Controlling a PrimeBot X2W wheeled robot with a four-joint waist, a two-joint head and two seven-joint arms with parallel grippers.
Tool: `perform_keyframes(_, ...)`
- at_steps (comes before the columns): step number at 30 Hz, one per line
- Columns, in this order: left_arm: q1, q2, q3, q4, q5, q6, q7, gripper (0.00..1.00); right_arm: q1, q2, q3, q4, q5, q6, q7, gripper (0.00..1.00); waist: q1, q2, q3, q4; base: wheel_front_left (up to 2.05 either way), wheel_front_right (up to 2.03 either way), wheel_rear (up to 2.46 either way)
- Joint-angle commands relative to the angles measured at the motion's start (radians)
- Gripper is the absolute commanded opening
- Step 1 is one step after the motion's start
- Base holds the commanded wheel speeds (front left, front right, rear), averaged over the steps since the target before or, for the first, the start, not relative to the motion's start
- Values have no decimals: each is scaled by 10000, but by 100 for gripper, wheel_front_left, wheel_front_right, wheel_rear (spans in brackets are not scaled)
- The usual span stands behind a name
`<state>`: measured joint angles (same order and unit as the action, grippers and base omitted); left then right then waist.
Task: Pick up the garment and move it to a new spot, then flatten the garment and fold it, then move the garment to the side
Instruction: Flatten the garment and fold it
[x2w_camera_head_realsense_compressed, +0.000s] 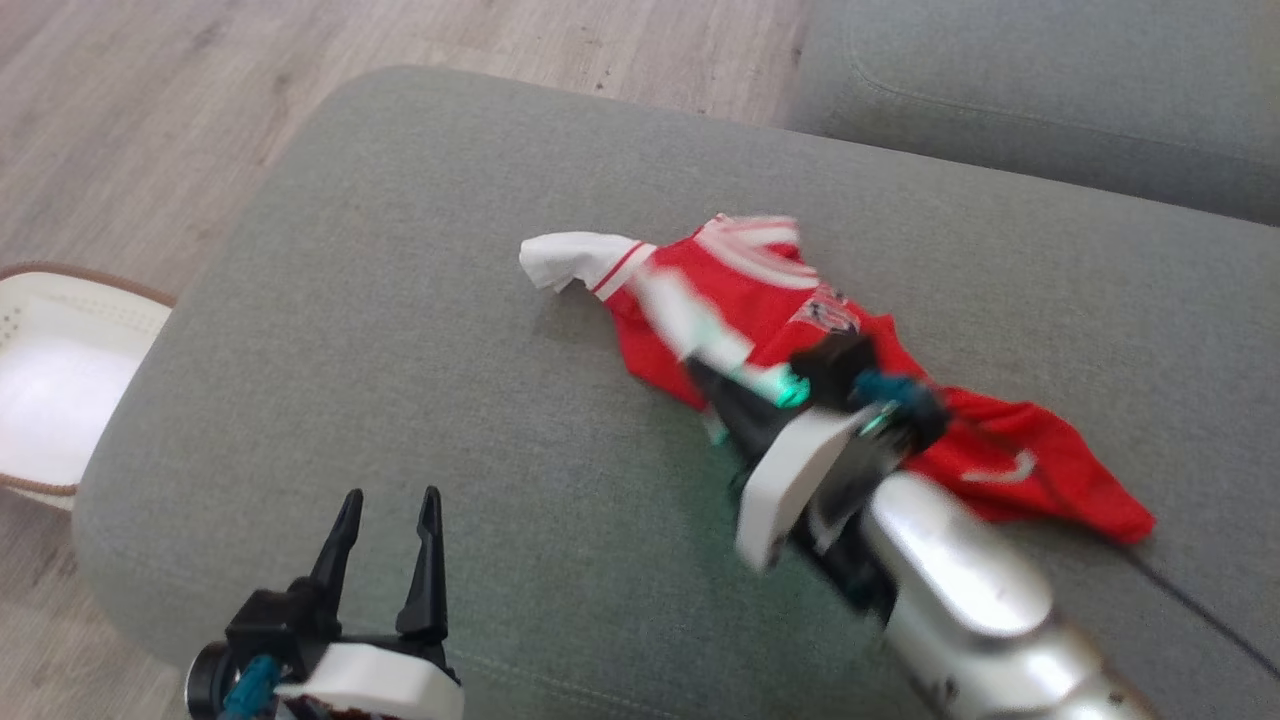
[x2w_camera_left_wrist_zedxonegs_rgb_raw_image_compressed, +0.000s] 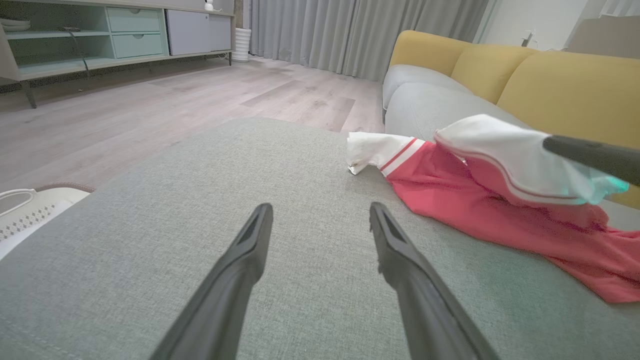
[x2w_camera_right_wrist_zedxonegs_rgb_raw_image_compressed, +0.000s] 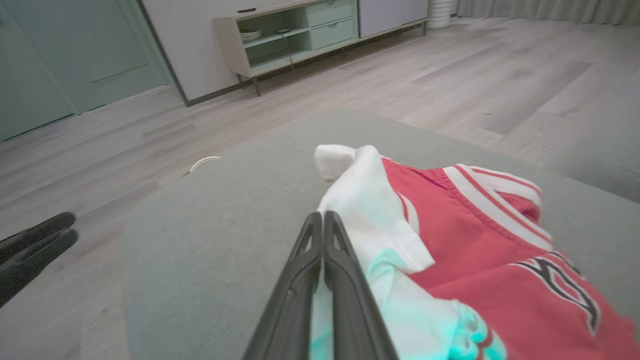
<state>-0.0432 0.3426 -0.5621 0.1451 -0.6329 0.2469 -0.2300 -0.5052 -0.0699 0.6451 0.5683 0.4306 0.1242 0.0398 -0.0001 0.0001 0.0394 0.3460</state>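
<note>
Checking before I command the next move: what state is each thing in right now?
garment: crumpled, unfolded, mostly lying on the grey cushion.
right gripper: shut on the garment's white sleeve, sleeve raised.
left gripper: open, holding nothing, above the cushion.
cabinet drawers: shut.

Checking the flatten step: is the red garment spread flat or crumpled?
Crumpled: the garment lies bunched on the cushion, one white sleeve lifted by the shut right gripper.

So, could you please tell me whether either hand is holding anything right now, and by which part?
The right hand is shut on the garment, pinching one white sleeve; the left hand is open and empty.
</note>
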Motion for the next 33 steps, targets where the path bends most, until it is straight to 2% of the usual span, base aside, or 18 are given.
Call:
perform_keyframes(1,-303,256,432,-358,-31,73,-58,100,-119,195,346,-535,228,65,32,0,1,-1,-25,62,0,0,0)
perform_keyframes(4,-283,292,437,-416,-51,88,-43,100,310,195,1138,-882,693,65,146,0,1,-1,-44,187,0,0,0)
perform_keyframes(8,-243,339,465,-456,-81,116,-45,100,570,195,1713,-770,903,65,68,0,1,-1,-44,282,0,0,0)
perform_keyframes(9,-235,342,463,-458,-85,123,-46,100,616,196,1822,-693,934,65,22,23,1,-1,-49,304,0,0,0)
perform_keyframes(10,-225,344,462,-458,-89,132,-47,100,646,196,1939,-623,941,65,-23,82,1,-1,-58,317,0,0,0)
perform_keyframes(11,-211,345,462,-457,-93,146,-48,100,676,196,2023,-582,941,65,-104,100,1,-1,-75,320,0,0,0)
perform_keyframes(15,-79,367,480,-464,-125,221,-56,100,791,196,2261,-628,1037,65,-364,100,1,-1,-184,187,0,0,0)
perform_keyframes(18,8,377,464,-473,-140,245,-55,100,766,196,1930,-692,939,65,-675,100,1,-1,-311,-36,0,0,0)
perform_keyframes(22,85,374,416,-510,-149,252,-50,100,733,196,888,-507,323,65,-959,100,1,-1,-492,-364,0,0,0)
perform_keyframes(26,158,370,382,-545,-159,283,-40,100,913,139,-623,-148,-720,65,-993,100,1,-1,-637,-680,0,0,0)
perform_keyframes(30,224,389,384,-568,-177,309,-48,100,1274,-393,-1960,-119,-1691,65,-733,100,1,-1,-671,-967,0,0,0)
perform_keyframes(33,231,381,369,-596,-177,311,-59,100,1557,-872,-2557,-313,-2309,65,-381,100,1,-1,-612,-1108,0,0,0)
